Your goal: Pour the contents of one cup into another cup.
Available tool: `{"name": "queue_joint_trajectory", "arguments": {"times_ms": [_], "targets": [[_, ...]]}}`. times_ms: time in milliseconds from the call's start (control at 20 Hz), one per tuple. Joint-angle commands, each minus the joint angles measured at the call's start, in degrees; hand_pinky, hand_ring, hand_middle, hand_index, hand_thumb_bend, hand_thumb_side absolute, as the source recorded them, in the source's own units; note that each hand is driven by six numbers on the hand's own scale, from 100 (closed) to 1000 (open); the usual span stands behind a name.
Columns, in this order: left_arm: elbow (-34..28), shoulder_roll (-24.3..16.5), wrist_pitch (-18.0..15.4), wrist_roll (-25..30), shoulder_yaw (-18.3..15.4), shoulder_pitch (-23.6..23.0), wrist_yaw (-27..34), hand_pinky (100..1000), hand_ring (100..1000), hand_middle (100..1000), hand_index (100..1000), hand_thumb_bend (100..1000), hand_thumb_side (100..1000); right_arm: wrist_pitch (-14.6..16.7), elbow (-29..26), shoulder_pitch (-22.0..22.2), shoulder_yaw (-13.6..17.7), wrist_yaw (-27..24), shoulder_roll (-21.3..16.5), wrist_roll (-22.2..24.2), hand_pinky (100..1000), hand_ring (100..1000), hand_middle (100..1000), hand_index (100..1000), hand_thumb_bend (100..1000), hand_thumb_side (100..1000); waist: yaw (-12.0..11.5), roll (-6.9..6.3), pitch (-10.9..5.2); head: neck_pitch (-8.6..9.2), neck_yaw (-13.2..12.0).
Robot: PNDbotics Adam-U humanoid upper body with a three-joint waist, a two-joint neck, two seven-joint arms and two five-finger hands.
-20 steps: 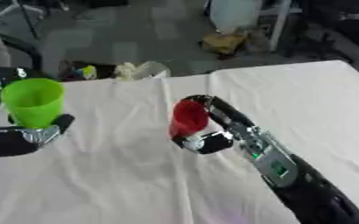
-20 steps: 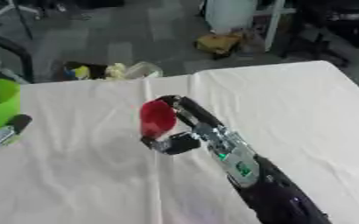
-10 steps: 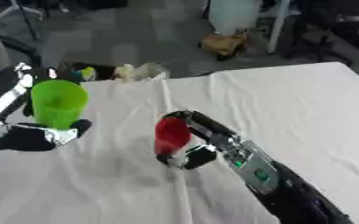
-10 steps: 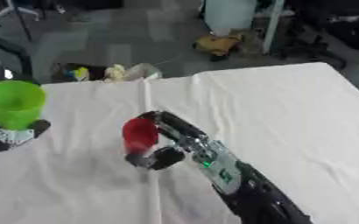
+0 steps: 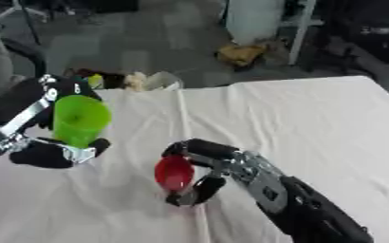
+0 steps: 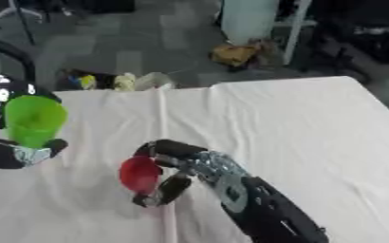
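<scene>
Cups held apart above the white desk (image 5: 314, 118). Left hand (image 5: 52, 154) wraps the upright green cup (image 5: 79, 119); right hand (image 5: 199, 171) clasps the red cup (image 5: 174, 173), tilted with its mouth facing up toward the camera, lower and nearby.
</scene>
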State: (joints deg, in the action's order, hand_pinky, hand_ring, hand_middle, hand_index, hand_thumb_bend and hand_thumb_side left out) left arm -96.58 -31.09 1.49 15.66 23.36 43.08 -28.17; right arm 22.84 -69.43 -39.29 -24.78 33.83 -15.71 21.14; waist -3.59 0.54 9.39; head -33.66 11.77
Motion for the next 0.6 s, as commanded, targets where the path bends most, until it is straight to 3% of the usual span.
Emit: {"name": "queue_joint_trajectory", "arguments": {"times_ms": [50,600], "targets": [[-0.4,0.1,-0.6,1.2,0.4,1.8,-0.9,191,235,352,726,132,178,0.7,0.4,-1.5,0.2,1.2,-0.1,0.8,845,861,294,687,100,315,-0.2,-0.08,-1.23,0.26,0.2],[0.1,0.7,-5.9,10.9,5.7,5.0,-5.7,191,238,351,727,167,182,1.6,2.3,-2.0,0.3,0.9,0.8,1.0,845,862,292,680,100,317,-0.5,-0.68,-1.28,0.43,0.5]]}}
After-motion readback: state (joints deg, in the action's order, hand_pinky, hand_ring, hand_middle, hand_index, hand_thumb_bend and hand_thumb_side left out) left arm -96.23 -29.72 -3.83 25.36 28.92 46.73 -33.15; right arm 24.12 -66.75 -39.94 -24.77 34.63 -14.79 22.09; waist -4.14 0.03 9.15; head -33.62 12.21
